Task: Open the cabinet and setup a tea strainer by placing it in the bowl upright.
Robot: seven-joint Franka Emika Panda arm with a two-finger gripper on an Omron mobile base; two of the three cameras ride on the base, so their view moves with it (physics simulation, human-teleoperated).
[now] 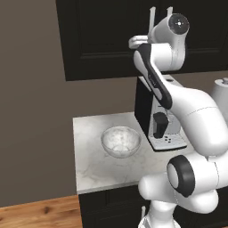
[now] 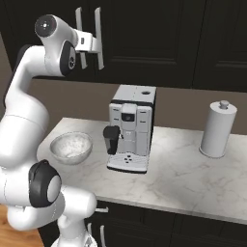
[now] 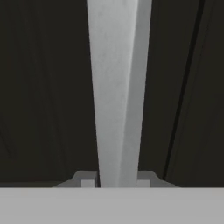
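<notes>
Two silver bar handles stand side by side on the closed doors of the cabinet, and the gripper is raised up to them at the left of the scene. From the hand view one handle runs straight up between the two finger tips, which sit close on either side of it; whether they actually press on it I cannot tell. Below, on the left part of the counter, the bowl sits bare, just left of a coffee machine. Further right, well apart, stands a paper towel roll.

Judging by this, the task is at its very start: the doors look shut, the tea strainer is presumably inside the cabinet, and the door has yet to be pulled open, the strainer fetched and set upright in the bowl.

No brand or readable writing shows anywhere; the machine's front panel is too small to read.
</notes>
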